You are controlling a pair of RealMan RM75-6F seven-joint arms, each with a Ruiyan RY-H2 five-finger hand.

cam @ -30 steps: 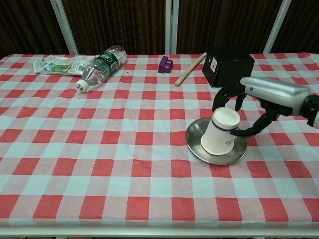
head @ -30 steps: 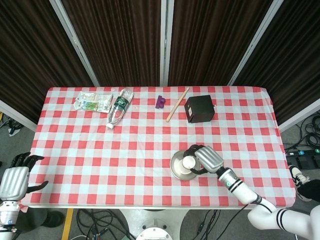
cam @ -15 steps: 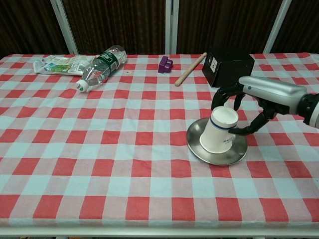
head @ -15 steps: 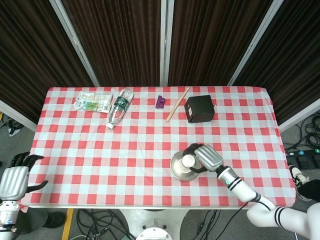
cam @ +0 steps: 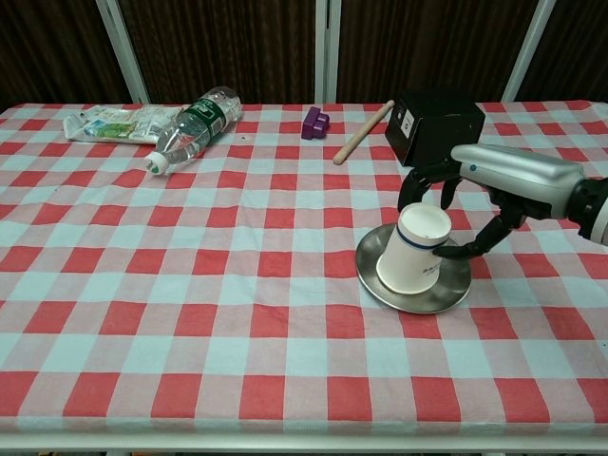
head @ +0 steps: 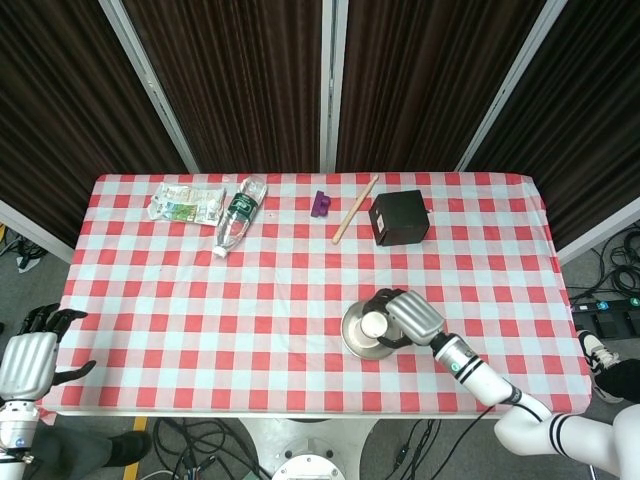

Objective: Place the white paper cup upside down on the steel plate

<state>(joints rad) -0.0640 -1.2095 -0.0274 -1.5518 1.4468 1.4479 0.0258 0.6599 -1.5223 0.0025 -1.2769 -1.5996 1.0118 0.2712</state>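
Red-and-white checked bench (cam: 190, 313) is filling the frame; lower right, the right hand (cam: 475, 204) is gripping the white paper cup (cam: 413, 249), tilted mouth-down on the round steel plate (cam: 454, 294). Left hand (head: 30, 360) is hanging open, lower left.

Matt white paper cup (cam: 411, 259) on a shiny steel plate (cam: 414, 297), over seemingly soft checked cloth (cam: 190, 285).

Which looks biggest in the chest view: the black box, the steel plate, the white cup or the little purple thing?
Largest to smallest, as they look:
1. steel plate
2. black box and white paper cup look about alike; the cup is nearer the camera, so I won't rank them
3. purple block, clearly smallest, though far back
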